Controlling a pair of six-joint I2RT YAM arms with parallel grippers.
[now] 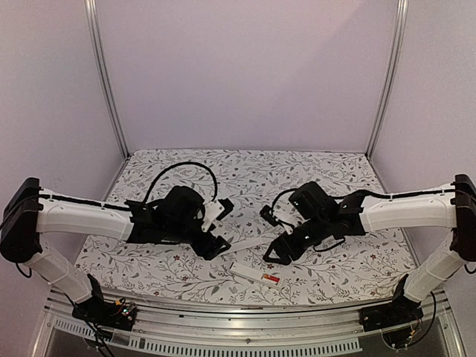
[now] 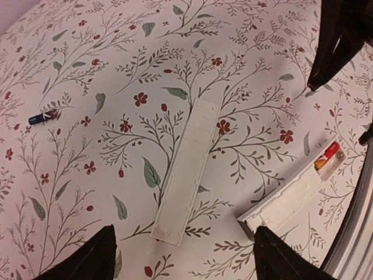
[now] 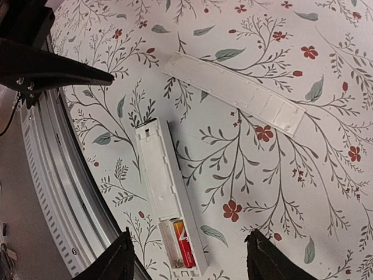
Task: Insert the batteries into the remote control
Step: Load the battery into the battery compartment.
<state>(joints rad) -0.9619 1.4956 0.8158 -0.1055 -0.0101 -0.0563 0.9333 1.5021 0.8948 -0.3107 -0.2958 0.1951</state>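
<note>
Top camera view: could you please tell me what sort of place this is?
Probably a robot test booth: plain lilac walls with metal corner posts, a floral tablecloth, and two robot arms bolted to an aluminium rail.

Slim white rectangular plastic remote control (image 3: 169, 192) lies back-up on floral-print table (image 3: 326, 192), bay open w/ a small red-and-orange cylindrical battery (image 3: 182, 246) seated at its near end. Thin flat white plastic cover strip (image 3: 233, 93) lies apart, beyond the remote, at an angle. Over the battery end hangs right pincer (image 3: 189, 236), black fingers (image 3: 119, 262) spread wide, gripping nothing.
</note>
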